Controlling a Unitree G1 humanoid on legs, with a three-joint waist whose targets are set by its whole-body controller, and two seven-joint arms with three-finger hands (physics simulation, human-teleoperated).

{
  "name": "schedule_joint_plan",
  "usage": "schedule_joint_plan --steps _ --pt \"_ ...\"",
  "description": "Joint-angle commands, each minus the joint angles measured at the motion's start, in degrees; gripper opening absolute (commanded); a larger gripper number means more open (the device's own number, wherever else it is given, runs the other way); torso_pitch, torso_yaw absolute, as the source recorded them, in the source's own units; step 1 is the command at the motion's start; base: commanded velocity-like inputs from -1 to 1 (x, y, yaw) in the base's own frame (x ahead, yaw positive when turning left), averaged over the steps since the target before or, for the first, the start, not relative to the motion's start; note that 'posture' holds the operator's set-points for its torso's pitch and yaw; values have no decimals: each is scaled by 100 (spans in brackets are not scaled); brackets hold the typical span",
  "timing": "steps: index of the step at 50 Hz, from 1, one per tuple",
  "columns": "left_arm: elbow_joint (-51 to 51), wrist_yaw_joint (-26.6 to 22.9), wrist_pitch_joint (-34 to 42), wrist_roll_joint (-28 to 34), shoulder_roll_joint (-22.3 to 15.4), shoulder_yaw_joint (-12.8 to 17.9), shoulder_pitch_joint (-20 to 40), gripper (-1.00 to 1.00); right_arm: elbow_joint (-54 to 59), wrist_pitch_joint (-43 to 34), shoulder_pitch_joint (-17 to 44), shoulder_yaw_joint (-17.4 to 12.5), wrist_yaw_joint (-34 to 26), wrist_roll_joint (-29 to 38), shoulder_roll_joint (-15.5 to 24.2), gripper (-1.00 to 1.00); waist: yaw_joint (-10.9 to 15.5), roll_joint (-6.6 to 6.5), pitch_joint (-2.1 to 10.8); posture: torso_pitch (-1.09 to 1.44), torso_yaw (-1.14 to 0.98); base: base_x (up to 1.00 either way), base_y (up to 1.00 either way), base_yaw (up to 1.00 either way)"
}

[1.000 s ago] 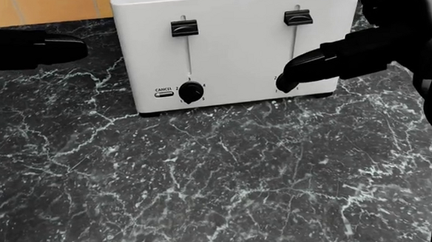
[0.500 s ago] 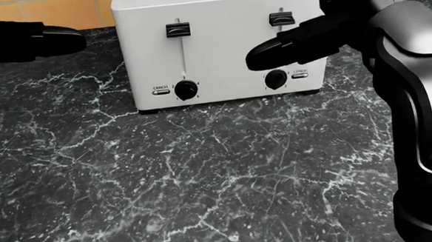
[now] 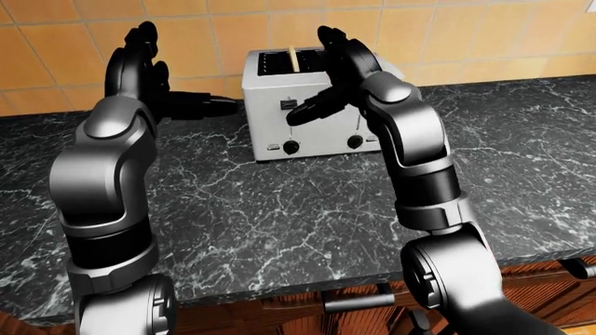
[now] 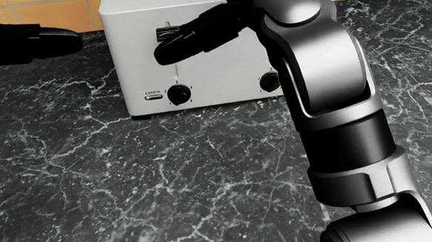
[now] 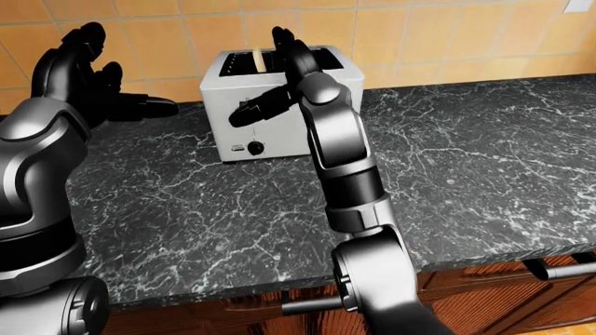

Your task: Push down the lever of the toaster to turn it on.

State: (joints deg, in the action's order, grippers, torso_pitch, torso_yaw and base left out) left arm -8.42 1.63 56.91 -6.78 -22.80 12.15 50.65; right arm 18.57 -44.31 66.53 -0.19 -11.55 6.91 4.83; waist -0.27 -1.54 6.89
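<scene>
A white two-slot toaster [image 4: 221, 70] stands on the counter at the top of the head view, with a slice of bread [image 3: 293, 57] in one slot. Its left lever [image 4: 164, 31] is up; a finger [image 4: 189, 36] of my right hand lies across it, touching or just in front. The right lever is hidden behind my right arm. My right hand [image 3: 324, 75] is open, fingers spread over the toaster. My left hand [image 3: 177, 77] is open and empty, raised left of the toaster, clear of it. Two black dials [image 4: 179, 93] and a CANCEL button [image 4: 153, 96] show low on the toaster's face.
The black marble counter [image 4: 131, 186] runs the width of the views, with an orange tiled wall [image 3: 466, 35] behind it. Wooden cabinet fronts with bar handles [image 3: 358, 301] are under the counter edge. My right forearm [image 4: 334, 103] fills the right of the head view.
My right hand has swept left across the toaster's face, from by the right lever to the left lever. The head view has shifted a little. The left hand has stayed put.
</scene>
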Motion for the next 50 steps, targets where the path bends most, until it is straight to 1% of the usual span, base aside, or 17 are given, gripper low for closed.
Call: schedule_joint_plan --steps 1,4,10,15,17,24,28,37,44,50 --pt "-146 31 -176 11 -75 53 192 100 -123 181 258 -15 5 29 -22 100 -1 -27 135 -21 0 0 0 0" --pt "-123 44 -203 5 -57 36 178 100 -88 172 316 66 -8 66 -184 100 0 -36 139 -21 0 0 0 0" --pt "-94 42 -186 -16 -93 52 215 100 116 330 370 120 -13 98 -410 100 -11 -63 138 -21 0 0 0 0" --pt "-90 51 -181 -26 -93 51 224 100 -75 177 339 181 -58 143 -536 100 -20 -72 136 -21 0 0 0 0" --pt "-86 51 -191 -23 -90 41 202 100 -334 19 231 239 -91 174 -600 100 -22 -76 129 -21 0 0 0 0" --pt "-104 63 -151 -31 -90 47 234 100 -967 -463 103 325 -209 324 -687 100 -22 -79 100 -21 0 0 0 0" --pt "-129 69 -126 -40 -93 49 239 100 -1119 -572 45 361 -245 390 -756 100 -24 -86 76 -21 0 0 0 0" --pt "-138 91 -133 -68 -83 56 205 100 -1211 -466 -272 368 -253 510 -794 100 -24 -96 75 -21 0 0 0 0" --pt "-153 93 -142 -85 -77 65 162 100 -1067 -323 -346 343 -243 519 -806 100 -14 -97 88 -21 0 0 0 0" --pt "-156 108 -136 -98 -76 61 163 100 -926 -179 -457 416 -225 537 -909 100 -6 -99 111 -21 0 0 0 0"
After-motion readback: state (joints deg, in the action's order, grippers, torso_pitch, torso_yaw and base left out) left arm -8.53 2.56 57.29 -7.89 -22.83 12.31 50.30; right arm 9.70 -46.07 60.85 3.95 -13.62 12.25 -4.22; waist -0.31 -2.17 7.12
